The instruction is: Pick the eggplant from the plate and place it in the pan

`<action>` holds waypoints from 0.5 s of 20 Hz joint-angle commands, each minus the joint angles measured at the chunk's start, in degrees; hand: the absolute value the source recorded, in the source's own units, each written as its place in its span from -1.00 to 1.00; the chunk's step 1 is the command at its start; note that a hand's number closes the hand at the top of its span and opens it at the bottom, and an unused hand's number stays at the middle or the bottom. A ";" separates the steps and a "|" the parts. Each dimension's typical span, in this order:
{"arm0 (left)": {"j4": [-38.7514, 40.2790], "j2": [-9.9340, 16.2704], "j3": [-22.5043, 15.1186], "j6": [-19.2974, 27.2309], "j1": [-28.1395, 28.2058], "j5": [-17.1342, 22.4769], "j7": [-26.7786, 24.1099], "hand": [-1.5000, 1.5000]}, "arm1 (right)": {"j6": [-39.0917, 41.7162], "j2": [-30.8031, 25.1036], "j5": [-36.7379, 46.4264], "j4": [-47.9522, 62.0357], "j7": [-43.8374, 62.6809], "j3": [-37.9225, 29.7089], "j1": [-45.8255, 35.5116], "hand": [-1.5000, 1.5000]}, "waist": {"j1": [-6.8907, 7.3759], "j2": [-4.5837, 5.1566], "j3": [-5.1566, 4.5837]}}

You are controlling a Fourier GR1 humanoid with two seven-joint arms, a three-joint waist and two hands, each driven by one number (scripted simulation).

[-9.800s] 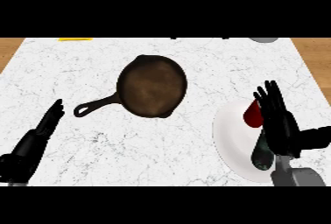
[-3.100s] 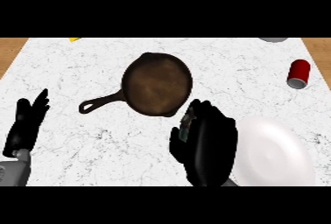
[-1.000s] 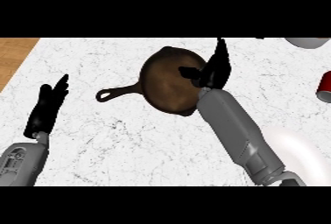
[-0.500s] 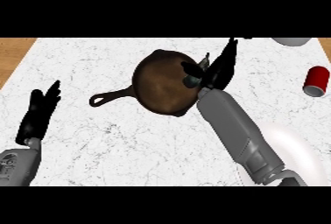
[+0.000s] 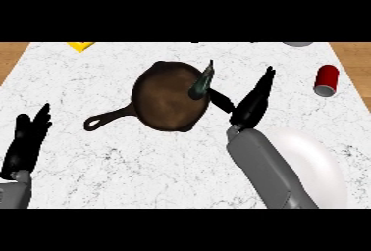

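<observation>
Head view: eggplant over pan.

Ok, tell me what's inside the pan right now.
The eggplant stands tilted over the pan's right rim, just left of the open right hand. Otherwise only the bare brown bottom shows. Whether its lower end touches the pan cannot be told.

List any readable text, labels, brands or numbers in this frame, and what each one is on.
None readable.
Red can: no label or lettering can be made out on it.
Pan, eggplant, plate: no markings.
Yellow object at the counter's far edge: no print visible.
</observation>
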 commanded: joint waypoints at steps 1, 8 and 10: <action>-0.70 -1.49 -0.24 1.77 0.70 -0.77 1.08 0.00 | -1.78 -0.36 3.71 -12.65 1.36 3.32 10.70 -1.00 | -2.25 -0.49 -0.06; -0.14 -0.05 1.54 0.99 1.13 -0.42 0.42 0.00 | 6.03 -6.95 9.73 -37.80 5.29 7.79 32.14 -1.00 | -2.60 -0.22 -0.12; -3.21 -1.42 0.73 1.55 2.96 -0.35 1.40 0.00 | 8.03 -10.08 11.43 -45.35 6.12 8.69 38.40 -1.00 | -2.10 -0.21 -0.10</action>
